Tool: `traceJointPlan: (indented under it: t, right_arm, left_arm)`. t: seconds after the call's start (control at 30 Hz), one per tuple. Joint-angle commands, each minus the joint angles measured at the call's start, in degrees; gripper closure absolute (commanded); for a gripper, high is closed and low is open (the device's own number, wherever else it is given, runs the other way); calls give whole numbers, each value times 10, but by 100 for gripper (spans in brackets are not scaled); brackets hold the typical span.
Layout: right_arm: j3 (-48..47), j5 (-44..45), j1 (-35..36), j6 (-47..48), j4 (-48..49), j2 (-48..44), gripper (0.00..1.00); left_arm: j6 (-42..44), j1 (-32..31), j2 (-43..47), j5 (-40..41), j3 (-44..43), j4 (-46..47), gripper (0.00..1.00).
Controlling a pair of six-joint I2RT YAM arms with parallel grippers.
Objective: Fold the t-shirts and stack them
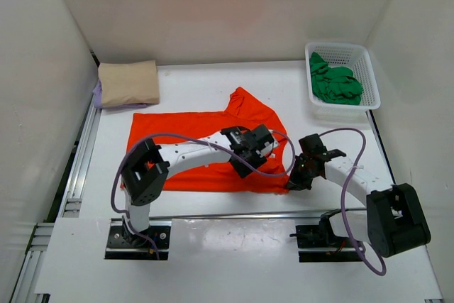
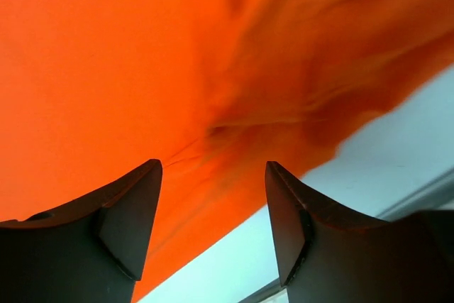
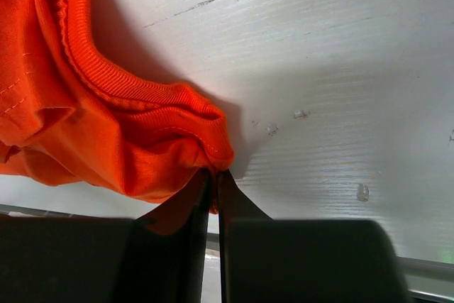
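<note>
Now | right claw pinches orange-red t-shirt edge | left claw agape above

lavender t-shirt mostly hidden under beige t-shirt, orange t-shirt partly behind left arm

Plain white walls enclose a white table, a metal rail along its left edge.

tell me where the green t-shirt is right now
In the top view the green t-shirt lies crumpled inside the white mesh basket at the far right corner of the table, beyond the right arm and apart from the orange-red t-shirt.
</note>
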State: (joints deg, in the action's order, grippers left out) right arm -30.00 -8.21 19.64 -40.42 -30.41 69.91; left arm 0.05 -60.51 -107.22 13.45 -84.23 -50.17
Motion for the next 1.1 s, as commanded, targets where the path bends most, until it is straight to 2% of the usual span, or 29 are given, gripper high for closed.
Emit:
traceJointPlan:
  t: [0.0, 0.37, 0.5, 0.53, 0.6, 0.63, 0.7, 0.73, 0.87, 1.07]
  right_arm:
    - [30, 46, 2, 5, -21, 7, 92]
    - [35, 51, 2, 10, -38, 1, 92]
    - [35, 51, 2, 16, -43, -4, 93]
    - [35, 57, 2, 16, -43, -4, 93]
    - [35, 57, 2, 21, -43, -4, 93]
    - [35, 57, 2, 21, -48, -4, 93]
    - [35, 57, 2, 21, -48, -9, 93]
    - [35, 57, 2, 21, -48, -9, 95]
    - [35, 63, 2, 21, -54, -9, 100]
    - [35, 68, 2, 26, -68, -14, 100]
  left_arm:
    - [-1, -26, 5, -40, -17, 27, 30]
    - [-1, -32, -69, -49, -45, 43, 32]
    - [-1, -32, -86, -34, -62, 49, 47]
    - [-1, -32, -91, -29, -62, 49, 56]
    - [-1, -32, -91, -22, -67, 49, 65]
    - [-1, -32, -91, -22, -67, 49, 76]
    - [-1, -32, -91, -15, -67, 49, 87]
    - [-1, -32, -91, -15, -67, 49, 90]
    - [-1, -25, -70, -9, -62, 49, 90]
    - [-1, 68, -68, -25, -77, 49, 90]
